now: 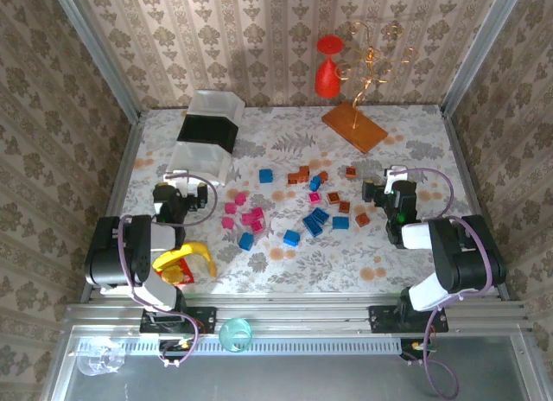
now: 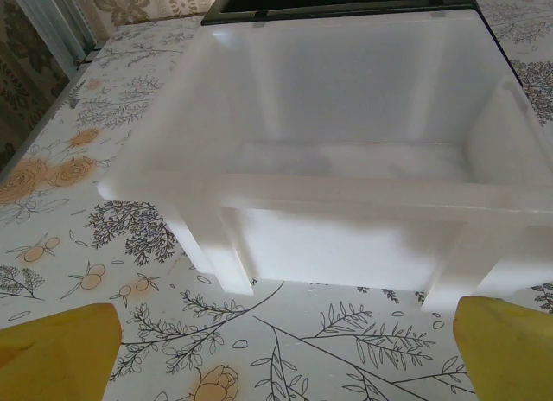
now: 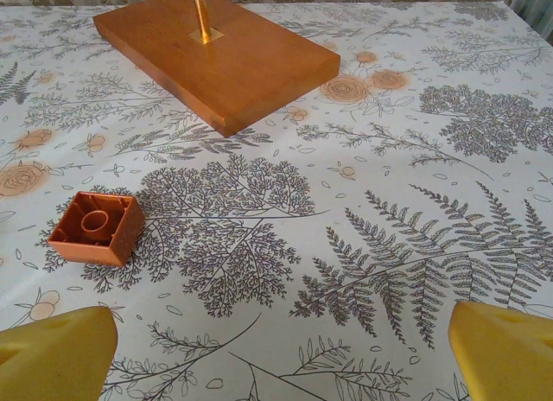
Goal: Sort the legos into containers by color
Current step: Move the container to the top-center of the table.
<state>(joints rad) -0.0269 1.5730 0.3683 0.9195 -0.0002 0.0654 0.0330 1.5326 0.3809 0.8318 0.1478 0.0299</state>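
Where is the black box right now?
In the top view, the black tray is at the far left of the table. It is sandwiched between the far white tray behind it and the near white tray in front.

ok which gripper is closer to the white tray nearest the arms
Left. The left gripper sits just in front of that white tray, open toward its near wall. The right gripper is far off on the other side of the scattered legos.

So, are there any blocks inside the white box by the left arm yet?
No, the white box in the left wrist view holds no blocks, and its bottom is bare.
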